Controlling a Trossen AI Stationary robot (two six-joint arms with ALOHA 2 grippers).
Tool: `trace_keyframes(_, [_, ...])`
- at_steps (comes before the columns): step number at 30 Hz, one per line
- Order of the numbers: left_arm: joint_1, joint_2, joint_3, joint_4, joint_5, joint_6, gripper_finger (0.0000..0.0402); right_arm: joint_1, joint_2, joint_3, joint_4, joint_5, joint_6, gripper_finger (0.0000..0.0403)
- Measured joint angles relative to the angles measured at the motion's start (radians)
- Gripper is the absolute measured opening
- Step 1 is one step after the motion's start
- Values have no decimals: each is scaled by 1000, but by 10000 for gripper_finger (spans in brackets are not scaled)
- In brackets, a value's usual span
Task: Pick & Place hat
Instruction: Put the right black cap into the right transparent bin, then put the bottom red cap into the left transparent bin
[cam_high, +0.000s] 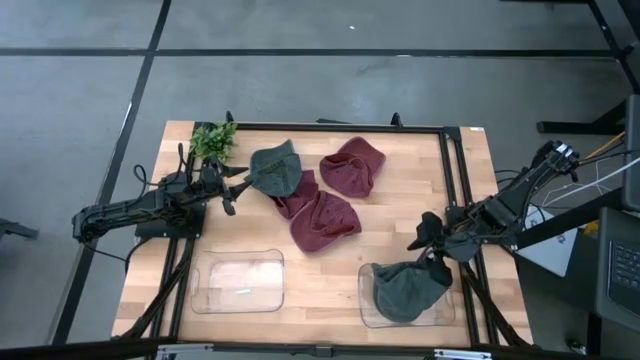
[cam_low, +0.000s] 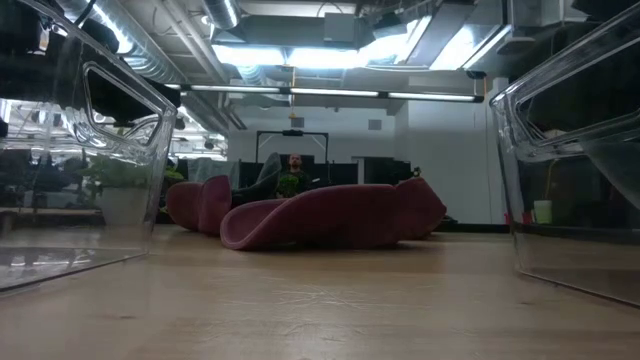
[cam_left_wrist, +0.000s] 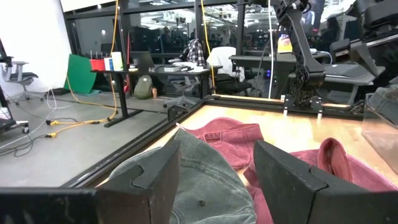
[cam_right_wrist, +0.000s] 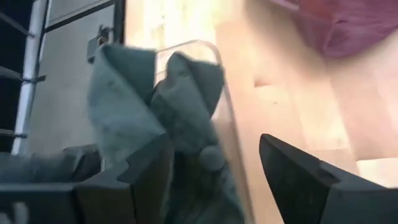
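I read this as the release step: my right gripper (cam_high: 437, 250), jaws apart, has a green hat (cam_high: 408, 288) just below them, draped in the right bin (cam_high: 366, 300); my left gripper (cam_high: 232, 188), jaws apart, has another green hat (cam_high: 276, 168) just ahead; moving the right one to the maroon hats looks next.

We see two grey-green hats (cam_high: 276, 168) (cam_high: 408, 288), three maroon hats (cam_high: 352, 166) (cam_high: 324, 221) (cam_high: 296, 196), and a green plant (cam_high: 213, 139). The tabletop (cam_high: 320, 280) is pale wood, the two bins (cam_high: 238, 282) (cam_high: 372, 300) clear, both arms black.
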Motion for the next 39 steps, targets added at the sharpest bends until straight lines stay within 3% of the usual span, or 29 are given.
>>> trace_keyframes(13, [0,0,0,0,0,0,198,-127,0,0,128,37,-244,267])
trace_keyframes(18, [0,0,0,0,0,0,198,-176,0,0,199,46,-415,267])
trace_keyframes(25, [0,0,0,0,0,0,198,-261,9,0,294,135,-645,267])
trace_keyframes(33, [0,0,0,0,0,0,198,-390,75,0,373,110,-875,267])
trace_keyframes(39, [0,0,0,0,0,0,198,-498,159,0,467,21,-909,267])
